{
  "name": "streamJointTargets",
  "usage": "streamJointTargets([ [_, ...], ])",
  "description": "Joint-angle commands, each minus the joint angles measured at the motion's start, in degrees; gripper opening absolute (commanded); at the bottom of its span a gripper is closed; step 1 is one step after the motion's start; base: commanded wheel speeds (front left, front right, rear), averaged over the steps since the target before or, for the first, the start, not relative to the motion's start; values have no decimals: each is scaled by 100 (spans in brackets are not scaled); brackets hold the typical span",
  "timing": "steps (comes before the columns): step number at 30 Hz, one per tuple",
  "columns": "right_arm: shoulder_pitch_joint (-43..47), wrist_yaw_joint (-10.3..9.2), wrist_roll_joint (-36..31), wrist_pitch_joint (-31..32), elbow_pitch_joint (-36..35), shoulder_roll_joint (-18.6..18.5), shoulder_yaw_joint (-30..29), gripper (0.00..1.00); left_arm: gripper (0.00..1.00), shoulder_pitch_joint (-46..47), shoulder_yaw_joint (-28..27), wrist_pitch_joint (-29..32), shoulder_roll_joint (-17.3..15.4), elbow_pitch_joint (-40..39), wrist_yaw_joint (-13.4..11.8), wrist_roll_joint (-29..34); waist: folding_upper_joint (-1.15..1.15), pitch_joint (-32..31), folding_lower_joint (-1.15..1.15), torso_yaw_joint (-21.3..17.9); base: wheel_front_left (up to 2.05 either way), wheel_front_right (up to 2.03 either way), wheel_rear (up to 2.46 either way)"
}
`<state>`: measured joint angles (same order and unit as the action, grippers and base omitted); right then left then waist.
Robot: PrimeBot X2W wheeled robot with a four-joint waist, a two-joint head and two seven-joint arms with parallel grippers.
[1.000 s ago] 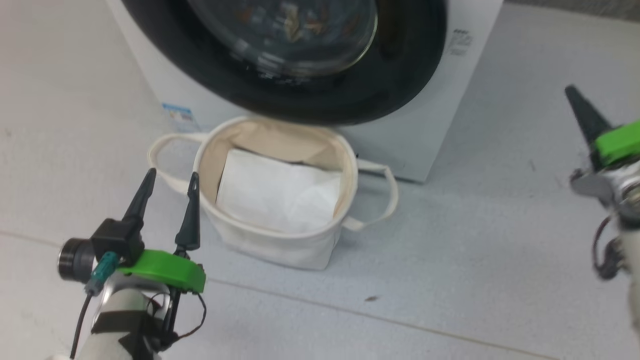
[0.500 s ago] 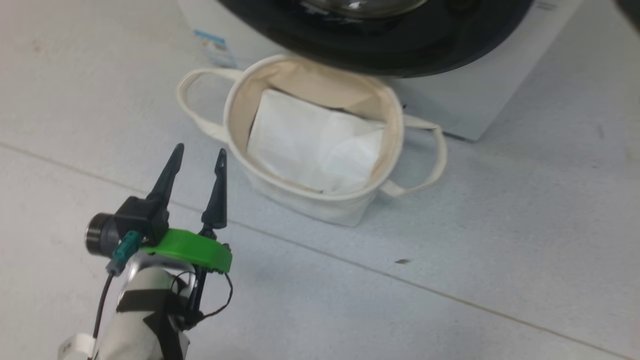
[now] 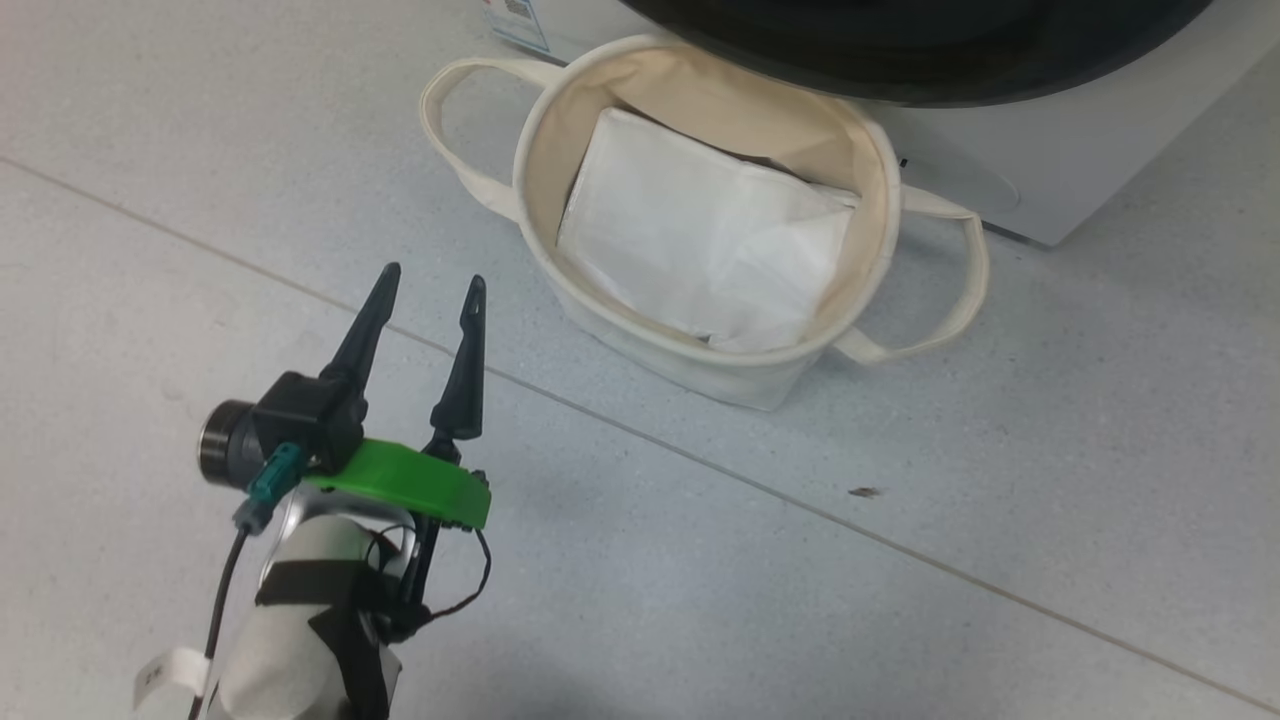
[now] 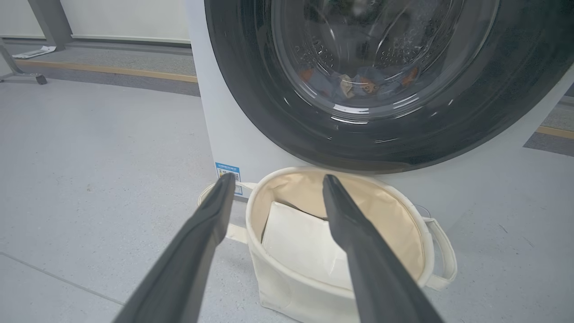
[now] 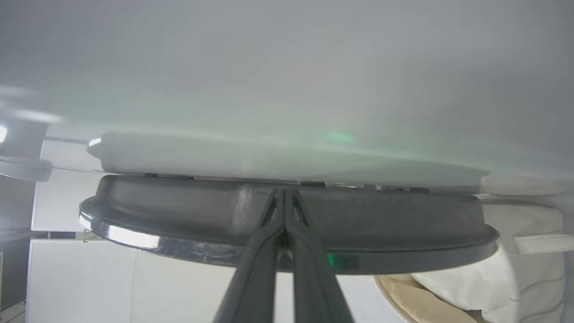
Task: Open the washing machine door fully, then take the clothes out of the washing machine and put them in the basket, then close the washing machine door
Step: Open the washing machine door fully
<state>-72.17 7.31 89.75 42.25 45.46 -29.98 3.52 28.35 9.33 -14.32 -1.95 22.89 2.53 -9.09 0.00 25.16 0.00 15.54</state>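
The washing machine door (image 4: 251, 89), black-rimmed with a glass window, lies against the white washing machine (image 4: 224, 134). Through the glass the clothes (image 4: 358, 85) show as blue fabric with orange spots inside the drum. The cream basket (image 3: 690, 355) stands on the floor just below the door, with a white sheet (image 3: 700, 235) in it. My left gripper (image 3: 432, 280) hovers open and empty to the left of the basket, fingers pointing at the machine. My right gripper (image 5: 283, 190) is shut, tips touching the door's (image 5: 179, 211) edge where it meets the machine front (image 5: 269, 152).
Pale grey floor tiles with a seam (image 3: 700, 465) run around the basket, with room to the left and right. A blue sticker (image 4: 228, 172) marks the machine's lower left corner. A wheeled metal frame leg (image 4: 27, 76) stands far left.
The head camera has swung down and left, so the machine and basket slid up and to the right and the right gripper left that view. Left gripper stays open.
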Motion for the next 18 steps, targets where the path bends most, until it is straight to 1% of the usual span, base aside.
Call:
streamJointTargets([
  [1, -263, 18, -47, -25, -165, -16, 5, 0, 100, 130, -161, -68, -98, -186, -23, -4, 0, 41, 0, 33, 0, 0, 0],
  [6, -458, 18, -125, -121, -116, 37, 38, 0, 100, 178, -83, -68, -95, -256, -68, -126, 0, 196, 0, 94, 0, 0, 0],
  [10, -422, 18, -147, 62, -125, 137, 170, 0, 100, 200, -6, -68, -94, -244, -108, -191, 0, 218, 0, 111, 0, 0, 0],
  [14, -167, 18, -66, 309, -291, 251, 257, 0, 100, 173, 9, -68, -94, -205, -135, -196, 0, 89, 0, 99, 0, 0, 0],
  [18, 285, 18, 62, 593, -635, 442, 368, 0, 100, 101, -43, -68, -94, -165, -131, -135, 0, -133, 0, 35, 0, 0, 0],
])
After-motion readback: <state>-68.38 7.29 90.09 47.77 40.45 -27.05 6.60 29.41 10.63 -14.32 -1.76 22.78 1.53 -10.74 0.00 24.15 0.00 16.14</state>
